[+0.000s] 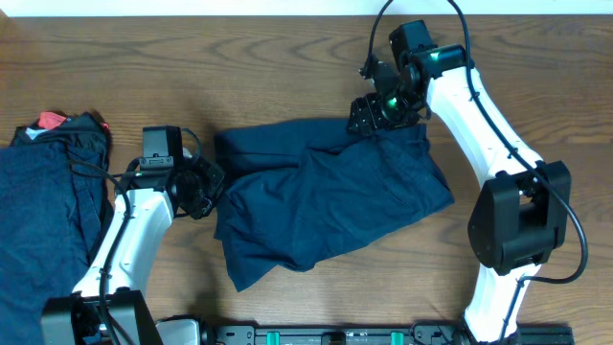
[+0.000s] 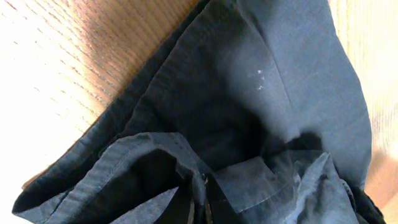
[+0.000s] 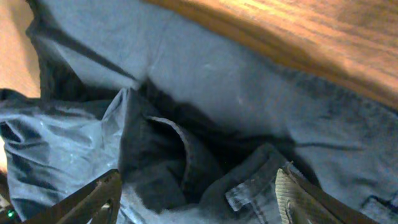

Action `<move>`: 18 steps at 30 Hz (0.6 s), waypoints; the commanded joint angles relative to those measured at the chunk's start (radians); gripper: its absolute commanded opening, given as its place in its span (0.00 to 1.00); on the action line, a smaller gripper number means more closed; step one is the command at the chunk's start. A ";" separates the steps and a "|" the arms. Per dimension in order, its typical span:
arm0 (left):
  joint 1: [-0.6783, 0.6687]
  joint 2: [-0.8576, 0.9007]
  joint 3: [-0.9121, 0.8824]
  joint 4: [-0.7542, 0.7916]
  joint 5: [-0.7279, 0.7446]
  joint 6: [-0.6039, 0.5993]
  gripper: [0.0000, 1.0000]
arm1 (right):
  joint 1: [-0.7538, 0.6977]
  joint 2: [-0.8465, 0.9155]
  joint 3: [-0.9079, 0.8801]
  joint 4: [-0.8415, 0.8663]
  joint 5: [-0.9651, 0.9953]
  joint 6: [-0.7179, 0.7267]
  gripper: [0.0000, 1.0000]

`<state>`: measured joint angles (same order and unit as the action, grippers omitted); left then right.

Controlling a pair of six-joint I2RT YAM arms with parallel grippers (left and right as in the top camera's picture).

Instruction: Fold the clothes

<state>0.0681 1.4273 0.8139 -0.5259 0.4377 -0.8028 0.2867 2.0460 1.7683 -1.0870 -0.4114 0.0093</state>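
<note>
Garment (image 1: pixel 326 206) lies on table (image 1: pixel 144 77), left pincer (image 1: pixel 211 185) clenched on its edge, right pincer (image 1: pixel 369 117) released.

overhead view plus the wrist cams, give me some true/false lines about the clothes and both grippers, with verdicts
1. One navy garment lies spread in the middle of the table, between the two arms. True.
2. The right gripper is shut. False: its jaws stand wide apart over the garment's upper right edge.
3. A red piece shows at the top of the pile of dark clothes on the left. True.
4. The left gripper hangs open over bare wood. False: it is shut on the navy garment's left edge, with fabric bunched at its fingers.
</note>
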 commanded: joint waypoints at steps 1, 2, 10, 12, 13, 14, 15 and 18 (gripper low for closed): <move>-0.002 -0.004 0.016 -0.005 -0.017 0.022 0.06 | 0.012 -0.012 0.010 -0.019 0.012 -0.005 0.78; -0.002 -0.004 0.016 -0.005 -0.018 0.022 0.06 | 0.012 -0.011 0.009 -0.031 0.031 -0.002 0.78; -0.002 -0.004 0.016 -0.014 -0.023 0.025 0.06 | 0.002 0.001 -0.038 -0.079 0.128 0.055 0.83; -0.002 -0.004 0.016 -0.016 -0.023 0.026 0.06 | 0.002 0.001 -0.065 -0.065 0.127 0.058 0.82; -0.002 -0.004 0.016 -0.016 -0.023 0.029 0.06 | 0.002 0.001 -0.077 -0.057 0.127 0.058 0.83; -0.002 -0.004 0.016 -0.015 -0.023 0.033 0.06 | 0.002 0.001 -0.089 -0.050 0.127 0.059 0.83; -0.002 -0.004 0.016 -0.016 -0.024 0.033 0.06 | 0.002 0.001 -0.103 -0.041 0.127 0.068 0.83; -0.002 -0.004 0.016 -0.016 -0.024 0.037 0.06 | 0.002 0.001 -0.138 -0.012 0.119 0.072 0.78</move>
<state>0.0681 1.4273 0.8139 -0.5373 0.4267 -0.7872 0.2886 2.0468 1.6596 -1.1130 -0.2966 0.0620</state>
